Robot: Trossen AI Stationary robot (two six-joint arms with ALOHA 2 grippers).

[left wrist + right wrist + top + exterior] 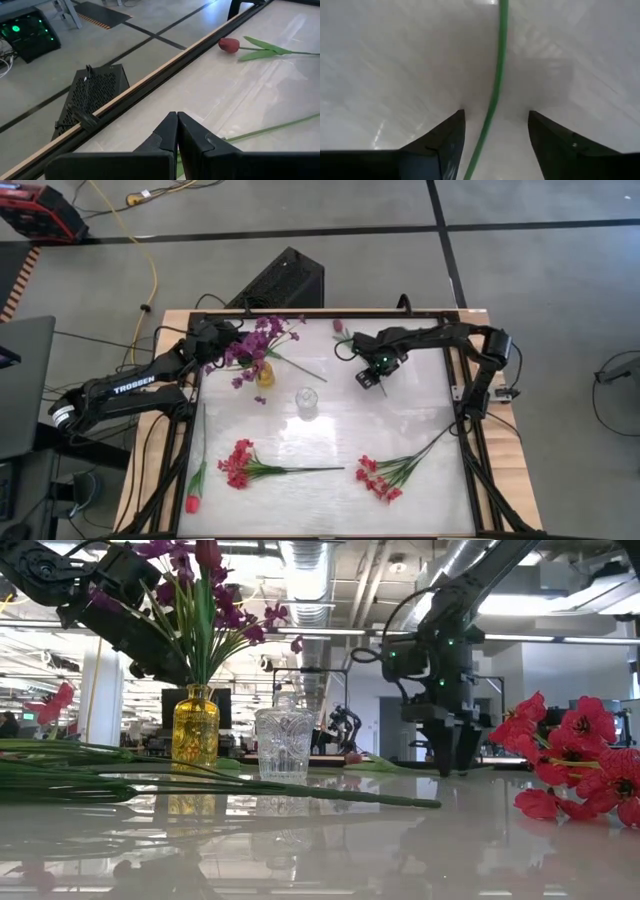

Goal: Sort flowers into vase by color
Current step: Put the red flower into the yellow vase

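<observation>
Right gripper (371,383) was down at the worktop (400,430), on its far right part, pointing straight at the surface. Jaws were spread apart with a thin green stem (492,100) lying on the worktop between them; neither finger touched it, so nothing was grasped.

Left gripper (177,131) was at the far left part of the worktop, beside the yellow vase (265,374). Jaws were clenched together; whether they pinched anything I could not tell. A second green stem (270,129) lay just past the fingertips.

The yellow vase held purple sprays (258,340) and stood upright. A clear glass vase (306,403) stood near it toward the worktop's middle, apart from it.

Flowers lying flat on the worktop:
- a red tulip (192,502) at the near left edge;
- a red-pink spray (238,464) left of centre on the near side;
- a second red-pink spray (378,479) right of centre on the near side;
- a dark red tulip (229,45) near the far edge, with green leaves.
</observation>
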